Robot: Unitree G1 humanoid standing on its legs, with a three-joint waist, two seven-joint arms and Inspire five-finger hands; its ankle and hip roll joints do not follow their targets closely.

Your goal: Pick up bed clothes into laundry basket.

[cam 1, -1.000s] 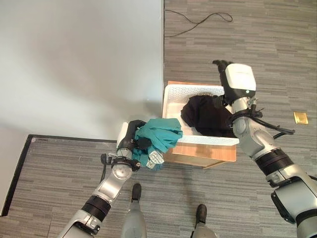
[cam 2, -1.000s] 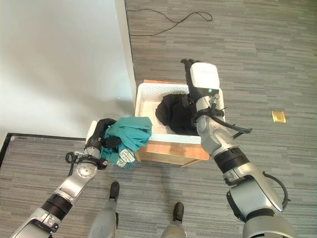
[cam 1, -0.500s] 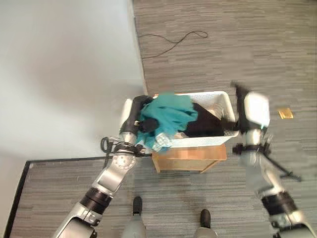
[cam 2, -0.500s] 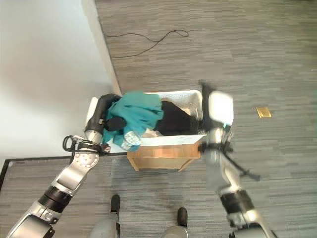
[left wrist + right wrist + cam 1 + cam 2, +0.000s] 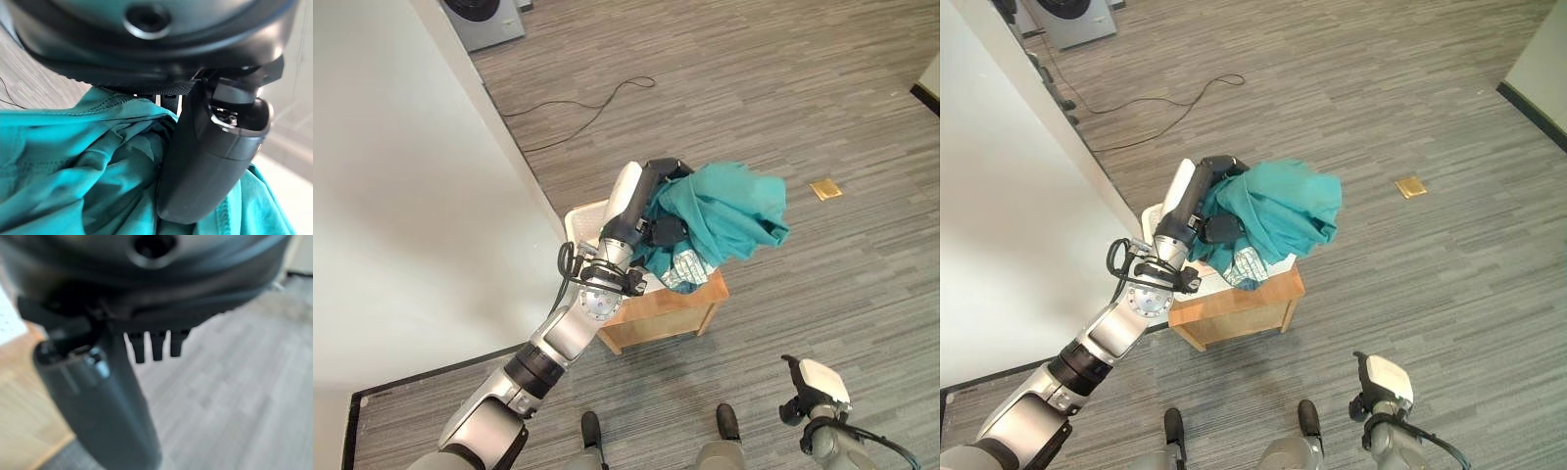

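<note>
Gripping teal garment (image 5: pixel 729 211), left hand (image 5: pixel 651 196), above white laundry basket (image 5: pixel 582 217)

The left hand (image 5: pixel 651 201) is holding the garment (image 5: pixel 724 220) up over the laundry basket (image 5: pixel 579 217), which is sitting on the wooden stand (image 5: pixel 661 308) beside the wall (image 5: pixel 401 196). The right hand (image 5: pixel 813 387) is hanging low at the stand's right.

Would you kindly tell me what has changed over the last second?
The left robot hand lifted the teal garment from beside the white basket to above it. The right robot hand withdrew from the basket, down low. The view shifted too. The left grip held.
</note>
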